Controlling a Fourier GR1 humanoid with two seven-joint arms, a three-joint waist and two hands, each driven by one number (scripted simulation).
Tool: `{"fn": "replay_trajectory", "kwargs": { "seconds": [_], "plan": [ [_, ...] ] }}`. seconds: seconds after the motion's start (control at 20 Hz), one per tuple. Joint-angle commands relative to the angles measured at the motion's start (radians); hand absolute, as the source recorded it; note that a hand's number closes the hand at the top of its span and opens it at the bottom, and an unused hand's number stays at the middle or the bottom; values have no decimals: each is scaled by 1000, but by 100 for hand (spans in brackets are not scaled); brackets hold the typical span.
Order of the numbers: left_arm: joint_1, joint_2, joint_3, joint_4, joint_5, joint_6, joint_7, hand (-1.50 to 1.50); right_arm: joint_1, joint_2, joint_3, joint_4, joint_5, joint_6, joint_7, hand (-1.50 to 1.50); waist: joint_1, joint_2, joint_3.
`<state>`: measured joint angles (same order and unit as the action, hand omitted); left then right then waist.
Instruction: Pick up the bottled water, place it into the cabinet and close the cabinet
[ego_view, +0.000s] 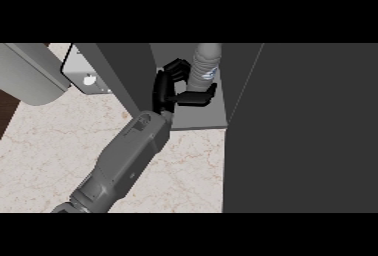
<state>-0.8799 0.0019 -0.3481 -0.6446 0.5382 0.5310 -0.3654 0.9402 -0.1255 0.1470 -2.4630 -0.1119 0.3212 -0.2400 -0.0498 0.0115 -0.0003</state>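
Left hand (171, 87) grips bottled water (205, 62)

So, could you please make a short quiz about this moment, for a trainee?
1. True or false: the left hand is curled round the bottled water.
2. Where is the bottled water now? A) lying on the marble counter; B) inside the open cabinet; C) next to the robot's elbow.
3. Short answer: which hand does not show anywhere in the head view?

Key: 1 true; 2 B; 3 the right hand.
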Motion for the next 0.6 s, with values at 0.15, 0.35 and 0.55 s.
{"fn": "replay_trajectory", "kwargs": {
  "seconds": [0.15, 0.35, 0.55],
  "plan": [
    [-141, -2, -16, 259, -80, 54, -27, 150, 9, -6, -21, -60, -102, 24, 19, -150, -16, 6, 0],
    [-176, 33, 37, 366, -66, 68, -21, 150, -40, 3, -39, -24, -108, 12, 36, -150, -8, 12, 0],
    [-169, 16, 124, 409, -13, 83, -107, 150, 0, -2, -35, -47, -102, 38, 18, -150, -30, 17, -1]
  ]
}}
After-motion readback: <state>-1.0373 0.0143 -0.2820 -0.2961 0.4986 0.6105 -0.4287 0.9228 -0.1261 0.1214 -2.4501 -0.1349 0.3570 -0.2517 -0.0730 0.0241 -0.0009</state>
